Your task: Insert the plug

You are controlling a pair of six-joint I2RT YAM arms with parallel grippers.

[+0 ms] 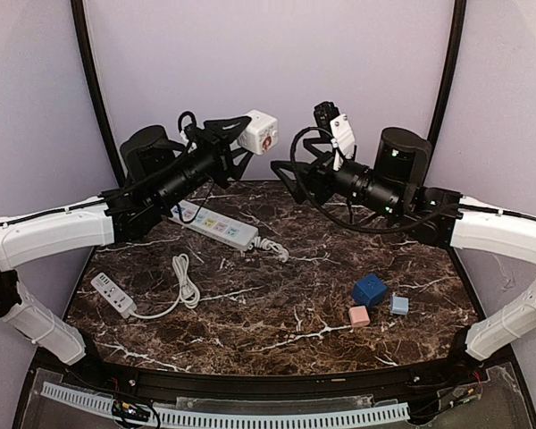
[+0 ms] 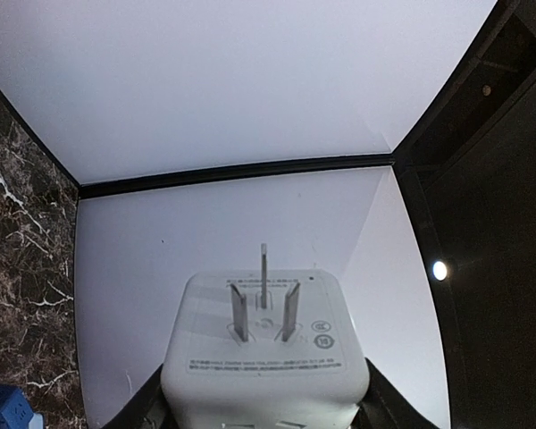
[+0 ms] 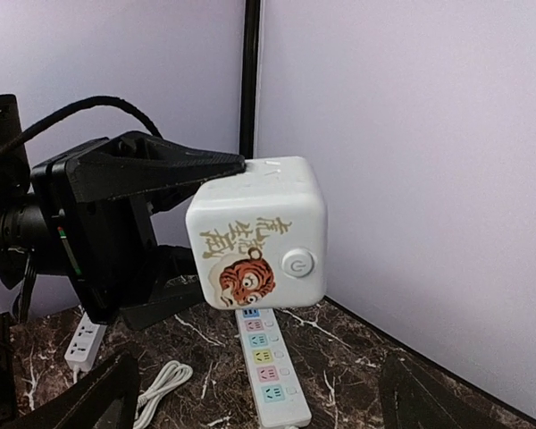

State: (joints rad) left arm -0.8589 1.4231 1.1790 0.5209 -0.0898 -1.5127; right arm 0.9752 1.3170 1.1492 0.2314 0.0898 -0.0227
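Left pincer [image 1: 242,135] grips cube plug [image 1: 261,130]; power strip [image 1: 219,228] below.

Soft, even light fills all three views; shadows on the glossy desk [image 1: 295,304] are faint. The left wrist view bows little at its edges, its right side dark but for one bright spot. The white plug [image 2: 263,357] is sharp there.

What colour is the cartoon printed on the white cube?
Orange tiger on the white cube-shaped plug adapter, gold lettering above; right wrist view.
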